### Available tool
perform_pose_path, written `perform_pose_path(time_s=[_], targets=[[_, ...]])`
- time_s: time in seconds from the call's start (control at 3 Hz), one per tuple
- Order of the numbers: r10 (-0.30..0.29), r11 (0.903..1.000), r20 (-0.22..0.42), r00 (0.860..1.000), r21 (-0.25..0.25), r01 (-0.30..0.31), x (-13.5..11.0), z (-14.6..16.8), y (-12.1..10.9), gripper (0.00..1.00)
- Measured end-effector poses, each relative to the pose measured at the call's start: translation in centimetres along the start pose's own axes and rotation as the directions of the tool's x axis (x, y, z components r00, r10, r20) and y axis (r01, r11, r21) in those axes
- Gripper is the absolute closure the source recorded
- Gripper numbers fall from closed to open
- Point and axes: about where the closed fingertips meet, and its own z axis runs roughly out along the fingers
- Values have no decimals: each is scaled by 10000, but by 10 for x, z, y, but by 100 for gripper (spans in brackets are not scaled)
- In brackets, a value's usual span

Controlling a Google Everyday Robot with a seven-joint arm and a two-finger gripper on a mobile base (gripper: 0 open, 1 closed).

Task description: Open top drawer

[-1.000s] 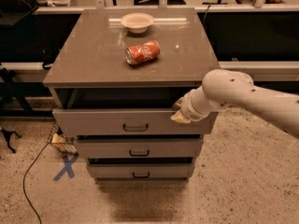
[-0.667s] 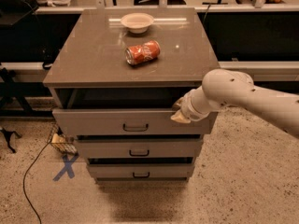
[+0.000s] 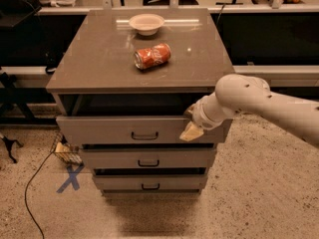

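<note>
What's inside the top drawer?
Only a dark gap shows inside the top drawer; the cabinet top covers the rest. The claw sits at its front's right end.

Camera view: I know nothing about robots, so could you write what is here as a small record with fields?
Top drawer: pulled out partway, with a dark gap showing behind its front
Tool: at the top drawer's front, right of the black handle
Lower drawers: middle drawer and bottom drawer, both less far out
Cabinet top: orange soda can lying on its side; white bowl upright behind it
Floor: blue tape X left of the cabinet
</note>
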Motion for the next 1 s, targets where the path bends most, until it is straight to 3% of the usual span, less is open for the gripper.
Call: perform_pose_path(time_s=[0.33,1.0], targets=[[-61,10000,12,10000,-63,61,-1,1,1,0],[-704,9929,59,9975,-960,706,-9,10,7,0]])
